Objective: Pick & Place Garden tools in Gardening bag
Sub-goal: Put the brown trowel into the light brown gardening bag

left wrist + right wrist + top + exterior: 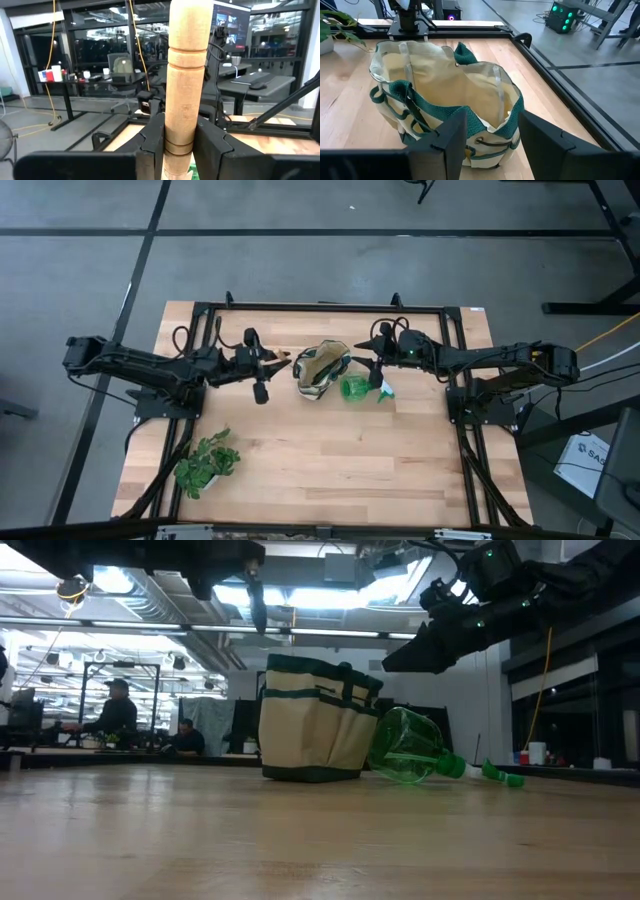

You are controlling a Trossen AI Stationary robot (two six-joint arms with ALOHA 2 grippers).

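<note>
From above, a leafy potted plant stands at seven o'clock on my counter (330,470), well apart from everything else. My left tool (268,367) sits at ten o'clock, clamped on a wooden-handled garden tool (186,75) that stands upright between its fingers (152,145); its working end is hidden from me. Centre, near twelve o'clock, stands the gardening bag (321,370), cream with green trim, mouth open; in the right wrist view I see only tan lining inside (445,85). The green spray bottle (356,387) lies on its side touching the bag's three o'clock flank. My right tool (372,366) hovers above bottle and bag, fingers (451,140) parted, gripping nothing.
</note>
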